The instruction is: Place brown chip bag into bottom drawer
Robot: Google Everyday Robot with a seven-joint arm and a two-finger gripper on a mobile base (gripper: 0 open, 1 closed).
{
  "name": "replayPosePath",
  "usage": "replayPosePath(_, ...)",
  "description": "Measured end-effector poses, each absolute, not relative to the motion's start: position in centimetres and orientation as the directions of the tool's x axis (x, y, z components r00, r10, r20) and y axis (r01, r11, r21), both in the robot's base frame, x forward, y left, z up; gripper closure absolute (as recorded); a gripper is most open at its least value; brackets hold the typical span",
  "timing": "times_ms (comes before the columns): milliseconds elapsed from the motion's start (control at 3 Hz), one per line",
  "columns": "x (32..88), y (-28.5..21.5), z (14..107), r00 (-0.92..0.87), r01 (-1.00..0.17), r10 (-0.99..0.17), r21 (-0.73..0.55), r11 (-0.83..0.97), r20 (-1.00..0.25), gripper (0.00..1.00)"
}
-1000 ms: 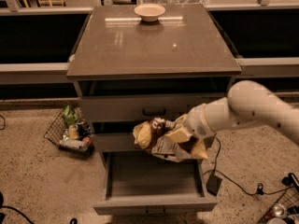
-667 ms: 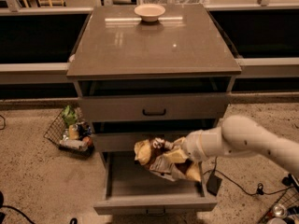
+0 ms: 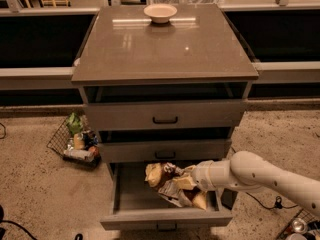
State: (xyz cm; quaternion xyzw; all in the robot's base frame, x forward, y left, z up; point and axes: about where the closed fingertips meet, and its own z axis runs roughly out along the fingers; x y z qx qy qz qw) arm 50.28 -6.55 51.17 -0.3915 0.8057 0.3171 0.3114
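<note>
The gripper (image 3: 194, 183) pinches the brown chip bag (image 3: 167, 180) inside the open bottom drawer (image 3: 165, 218), just right of its middle, with a wire basket (image 3: 75, 145) well to the left.

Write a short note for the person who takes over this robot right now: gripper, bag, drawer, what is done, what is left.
Gripper: reaches in from the right over the open bottom drawer, shut on the chip bag.
Chip bag: in the gripper, over the drawer's right half; I cannot tell if it touches the drawer floor.
Done: drawer open, bag brought to it.
Left: release the bag inside, pull the arm out.
</note>
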Motion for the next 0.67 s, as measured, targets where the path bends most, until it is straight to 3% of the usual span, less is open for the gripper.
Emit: replayPosePath(667, 52.4, -8.2, 43.2, -0.556, -0.752, -0.344, 0.280, 0.597, -0.757, 1.00)
